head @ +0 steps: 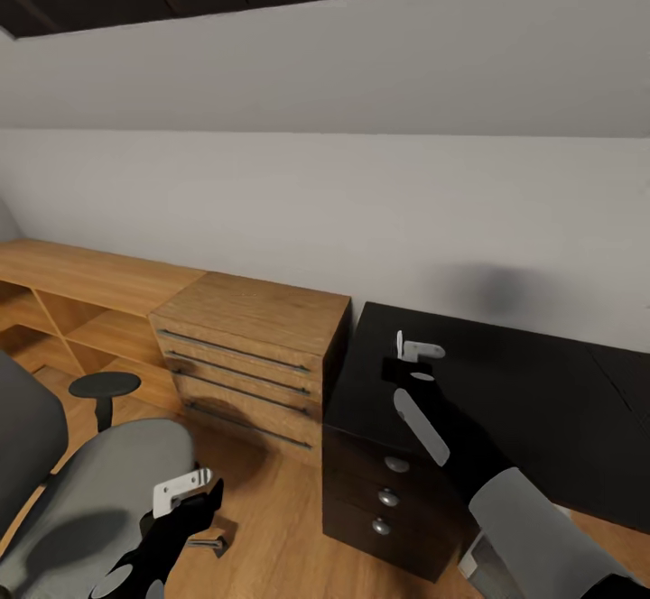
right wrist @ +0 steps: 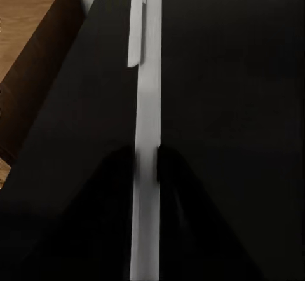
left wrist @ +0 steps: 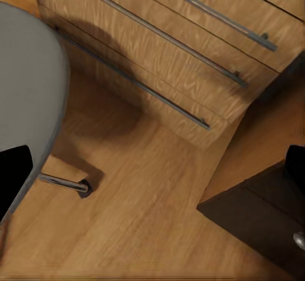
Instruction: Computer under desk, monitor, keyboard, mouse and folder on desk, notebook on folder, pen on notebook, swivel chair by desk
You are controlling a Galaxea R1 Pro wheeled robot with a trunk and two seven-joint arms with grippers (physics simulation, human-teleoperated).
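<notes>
- Long black surface of the desk (head: 542,410) with dark, round-knobbed drawers lies directly beneath the right gripper (head: 417,351); a plain grey wall stands just beyond it.
- Light wooden drawer unit (head: 253,346) with long metal handles stands ahead of the left gripper (head: 185,486), a gap away from the desk's side, with low wooden shelving (head: 81,301) further off.
- Grey padded swivel chair (head: 99,500) sits just beside the left gripper, its seat crowding that arm; a chrome caster leg (left wrist: 67,182) rests on the wooden floor (left wrist: 146,217) below.
- Slim white pen (right wrist: 145,166) is pinched between the right jaws, above the desk.
- Left jaws: I cannot tell how wide they stand.
</notes>
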